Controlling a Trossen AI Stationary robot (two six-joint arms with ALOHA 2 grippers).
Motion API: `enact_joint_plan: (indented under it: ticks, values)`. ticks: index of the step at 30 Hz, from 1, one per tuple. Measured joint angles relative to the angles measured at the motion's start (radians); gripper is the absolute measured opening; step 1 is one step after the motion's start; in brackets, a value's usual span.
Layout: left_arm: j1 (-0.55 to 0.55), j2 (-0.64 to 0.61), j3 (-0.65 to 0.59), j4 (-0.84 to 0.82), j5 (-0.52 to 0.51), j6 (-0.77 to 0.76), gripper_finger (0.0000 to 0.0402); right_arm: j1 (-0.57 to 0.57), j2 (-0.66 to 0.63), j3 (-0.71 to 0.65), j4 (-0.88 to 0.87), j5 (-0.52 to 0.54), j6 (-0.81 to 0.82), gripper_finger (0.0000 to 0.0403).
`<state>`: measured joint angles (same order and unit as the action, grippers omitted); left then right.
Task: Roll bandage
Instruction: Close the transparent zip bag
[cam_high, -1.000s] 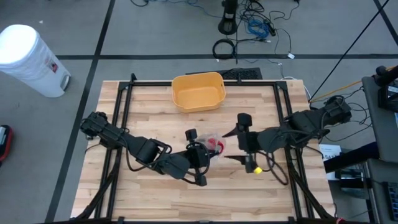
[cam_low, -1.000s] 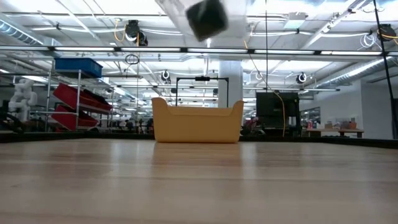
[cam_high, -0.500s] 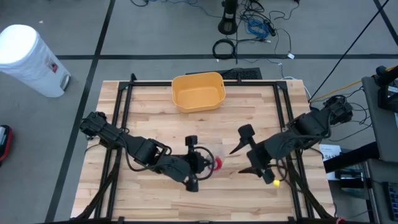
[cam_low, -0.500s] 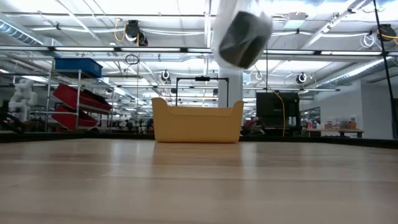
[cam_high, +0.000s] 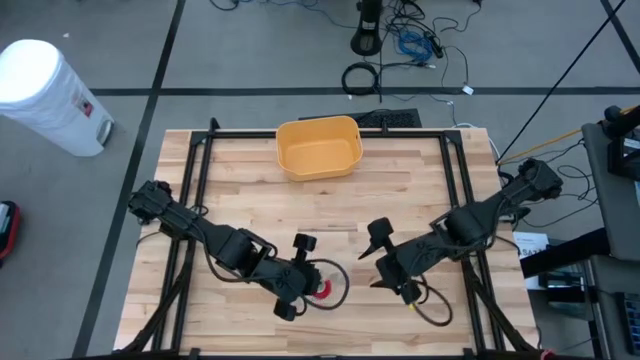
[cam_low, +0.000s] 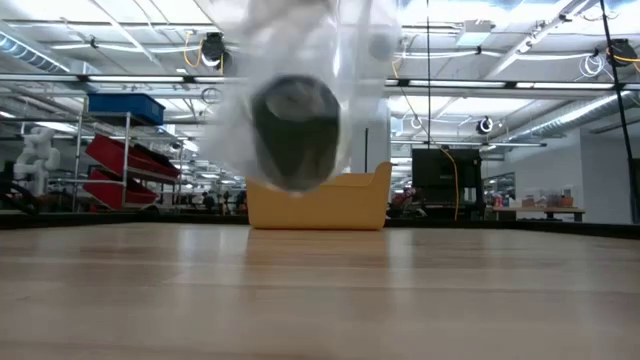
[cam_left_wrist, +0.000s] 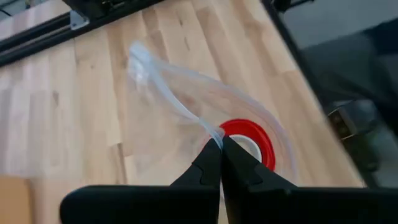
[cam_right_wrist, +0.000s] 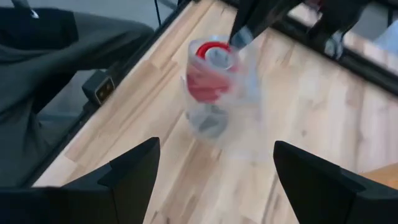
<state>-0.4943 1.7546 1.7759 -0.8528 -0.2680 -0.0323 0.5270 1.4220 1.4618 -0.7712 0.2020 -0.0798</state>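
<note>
Item: roll bandage, work in progress.

Left gripper: we log it at the near middle of the table, fingers pressed fully together on the clear plastic bag. In the left wrist view the pinch sits right at the rim of the red roll, with the clear bag hanging around it above the wood. Against the earlier frames, this gripper has moved toward the table's near edge, carrying the roll with it; in the low view a blurred clear mass with a dark core now hangs in front of the yellow bin, lower than it was a moment ago.

Right gripper: fingers part open, nothing between them. We note it has stayed open and moved down and across; it now stands just right of the roll, apart from it, and its own wrist view looks straight at the red roll and hanging film.

Red roll: near middle of the table, just beside the left fingertips, the clear bag around it.

Yellow bin: far middle of the table, holding nothing that we can see.

Reading: we judge the work unfinished. One hand has the bag alone, the roll inside it, and the open right gripper looks placed to take hold of the bag.
</note>
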Motion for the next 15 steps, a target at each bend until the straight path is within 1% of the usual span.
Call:
enact_joint_plan:
  ticks: [4,8,10,12,15]
  values:
    - [-0.01,0.006,-0.02,0.01,-0.046,0.014,0.0,0.004,0.0,-0.126,0.099,0.004,0.024,0.03]
    - [-0.017,0.015,-0.022,0.014,-0.049,0.014,0.0,0.018,0.001,-0.223,0.233,0.034,0.023,0.0299]
    - [-0.018,0.02,-0.022,0.015,-0.049,0.014,0.0,0.028,0.001,-0.262,0.296,0.068,-0.012,0.0299]
    - [-0.018,0.029,-0.022,0.016,-0.048,0.012,0.0,0.035,0.001,-0.284,0.364,0.105,-0.085,0.0299]
    - [-0.019,0.055,-0.022,0.017,-0.048,0.012,0.0,0.039,0.0,-0.291,0.443,0.115,-0.145,0.0299]
